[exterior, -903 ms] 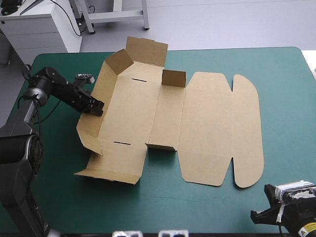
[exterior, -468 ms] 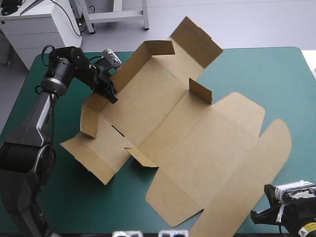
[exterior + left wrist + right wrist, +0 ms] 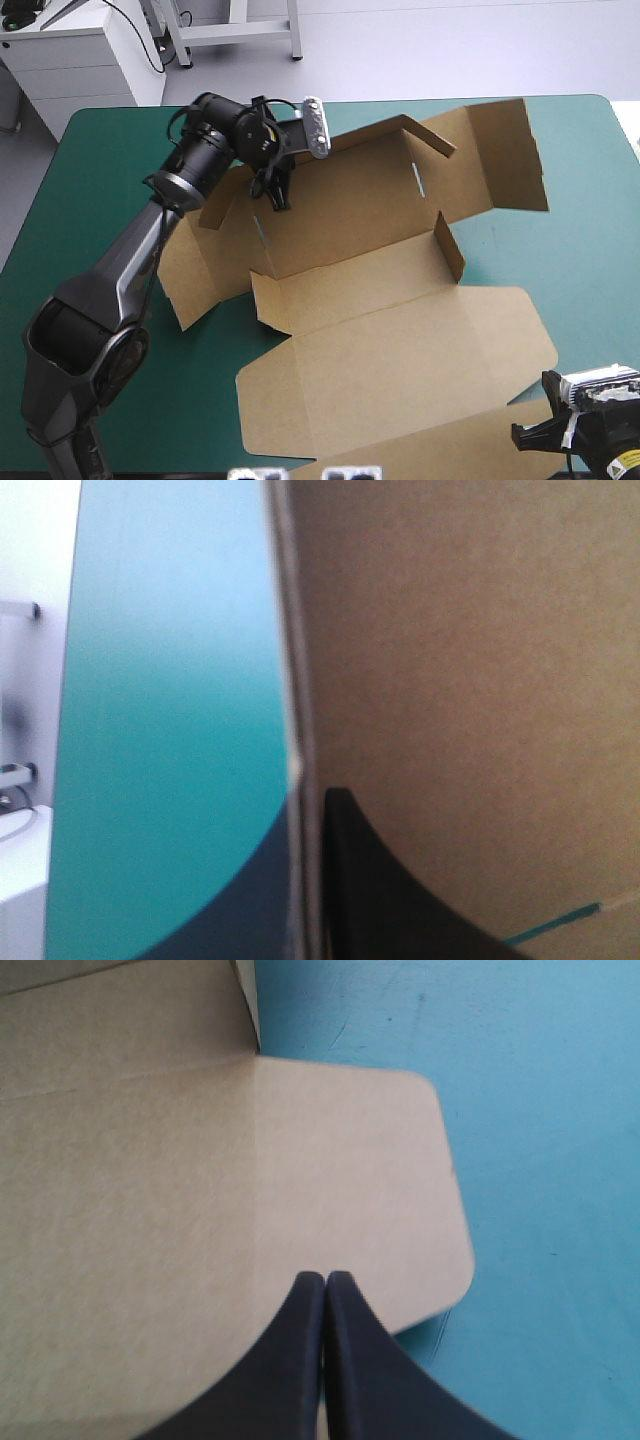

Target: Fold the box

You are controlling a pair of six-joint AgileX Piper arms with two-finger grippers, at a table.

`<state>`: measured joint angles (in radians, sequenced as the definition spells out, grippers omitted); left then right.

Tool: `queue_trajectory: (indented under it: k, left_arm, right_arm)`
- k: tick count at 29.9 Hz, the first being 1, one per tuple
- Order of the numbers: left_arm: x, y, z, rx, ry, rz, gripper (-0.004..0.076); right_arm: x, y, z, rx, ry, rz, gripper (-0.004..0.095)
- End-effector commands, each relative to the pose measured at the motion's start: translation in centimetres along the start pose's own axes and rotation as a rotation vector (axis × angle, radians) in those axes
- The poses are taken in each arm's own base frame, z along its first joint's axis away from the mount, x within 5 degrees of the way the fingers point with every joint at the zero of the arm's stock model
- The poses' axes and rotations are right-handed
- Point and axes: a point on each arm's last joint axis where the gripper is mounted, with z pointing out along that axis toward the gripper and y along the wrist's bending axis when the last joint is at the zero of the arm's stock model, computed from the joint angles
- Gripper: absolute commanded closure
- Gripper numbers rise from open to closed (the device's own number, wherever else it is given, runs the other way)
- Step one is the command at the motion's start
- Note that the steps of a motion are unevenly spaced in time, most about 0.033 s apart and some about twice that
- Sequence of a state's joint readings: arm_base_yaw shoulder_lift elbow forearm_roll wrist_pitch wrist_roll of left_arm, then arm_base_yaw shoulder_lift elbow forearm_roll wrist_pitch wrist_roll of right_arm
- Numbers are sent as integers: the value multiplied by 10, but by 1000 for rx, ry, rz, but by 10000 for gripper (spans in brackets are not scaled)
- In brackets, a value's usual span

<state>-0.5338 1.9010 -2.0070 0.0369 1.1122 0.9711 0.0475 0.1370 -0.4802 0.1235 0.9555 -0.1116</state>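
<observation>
The brown box lies as a cut sheet on the teal-green cover, skewed, with its far walls raised and its lid flat toward the front edge. My left gripper is shut on the raised wall at the box's far left. In the left wrist view the board's edge runs between my black fingers. My right gripper sits at the front right corner. In the right wrist view it is shut, its tips above the lid's rounded flap, with nothing between them.
A white cabinet stands beyond the table's far left corner. The lid's flap reaches the table's front edge beside my right gripper. Bare teal-green cover shows along the right side and at the left.
My left gripper has swung toward the far edge and to the right, dragging the box round clockwise, so the lid now points to the front. The right arm has stayed put.
</observation>
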Motion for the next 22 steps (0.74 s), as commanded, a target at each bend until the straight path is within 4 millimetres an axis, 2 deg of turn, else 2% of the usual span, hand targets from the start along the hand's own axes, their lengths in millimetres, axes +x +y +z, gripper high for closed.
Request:
queue_trajectory:
  k: [1, 6, 10, 15, 22]
  left_arm:
    - [-38, -5, -45, -180, -104, 118, 732]
    - [-74, -30, -52, -239, -118, 238, 732]
    - [-92, -41, -56, -309, -133, 230, 733]
    - [-104, -52, -58, -323, -158, 202, 733]
    - [-104, -68, -35, -410, -77, 167, 733]
  right_arm:
    - [-12, -1, -2, 10, -70, -10, 928]
    - [-12, -1, -2, 10, -70, -8, 928]
    - [-12, -1, -2, 9, -71, -6, 926]
    - [-13, -1, -2, 10, -86, 29, 926]
    - [-20, -3, -3, 25, -87, 136, 926]
